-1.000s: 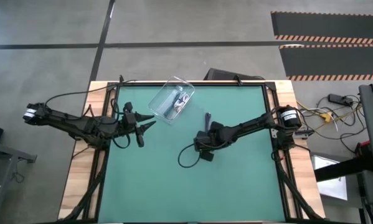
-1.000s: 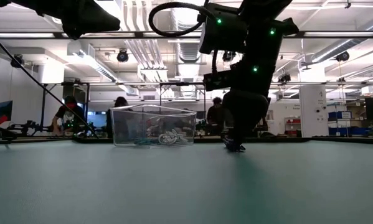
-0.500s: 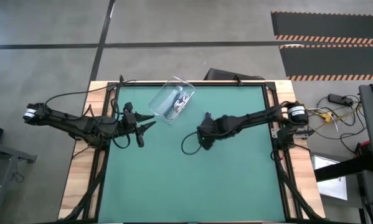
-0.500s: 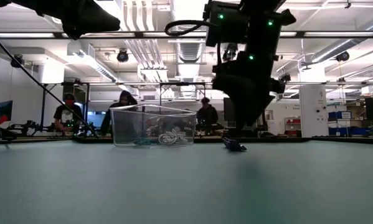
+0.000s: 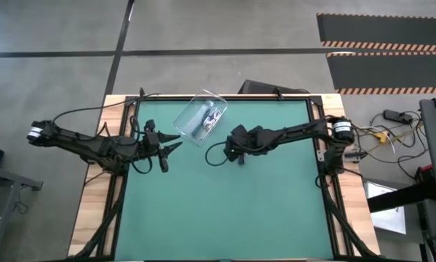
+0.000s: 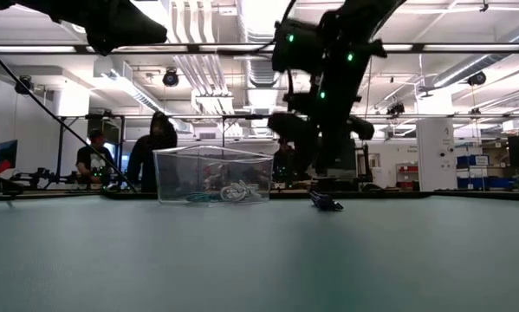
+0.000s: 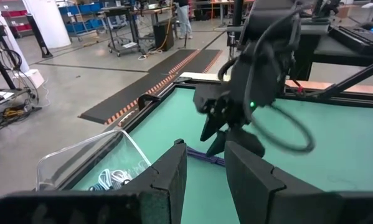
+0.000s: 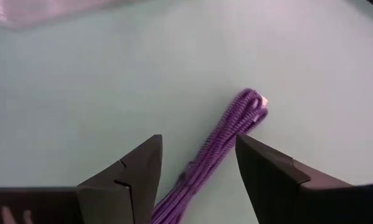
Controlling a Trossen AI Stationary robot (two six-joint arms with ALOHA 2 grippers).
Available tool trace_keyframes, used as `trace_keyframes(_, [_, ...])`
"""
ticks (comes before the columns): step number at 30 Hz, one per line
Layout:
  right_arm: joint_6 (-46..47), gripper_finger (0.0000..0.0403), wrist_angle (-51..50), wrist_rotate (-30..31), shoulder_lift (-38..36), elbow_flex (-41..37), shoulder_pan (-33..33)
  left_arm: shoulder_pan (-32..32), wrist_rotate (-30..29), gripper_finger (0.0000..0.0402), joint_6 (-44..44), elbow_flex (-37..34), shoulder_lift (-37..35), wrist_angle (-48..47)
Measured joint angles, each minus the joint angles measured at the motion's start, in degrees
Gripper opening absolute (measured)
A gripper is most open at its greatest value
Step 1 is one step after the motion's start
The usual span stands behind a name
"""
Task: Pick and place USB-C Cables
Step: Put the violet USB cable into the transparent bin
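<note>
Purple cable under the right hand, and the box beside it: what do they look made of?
The purple cable looks braided, probably woven fabric sheathing: fine ribbed texture, matte. The box looks like clear, glossy rigid plastic: cables inside show through its walls. The right hand hangs open over the cable.

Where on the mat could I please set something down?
The whole near half of the green mat is bare. It is crowded at the far side: clear box, purple cable under the right gripper, left gripper.
</note>
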Motion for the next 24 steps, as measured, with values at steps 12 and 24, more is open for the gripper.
trace_keyframes(12, [3.22, 0.0192, -0.22, -1.7, 8.02, 0.0, -0.6, -0.02, 0.02, 0.0093, 0.07, 0.0, 0.0, -0.33])
trace_keyframes(24, [2.33, 0.0058, -0.18, -3.29, 7.52, -0.04, -0.58, 0.0, 0.04, 0.0092, 0.07, 0.0, 0.0, -0.38])
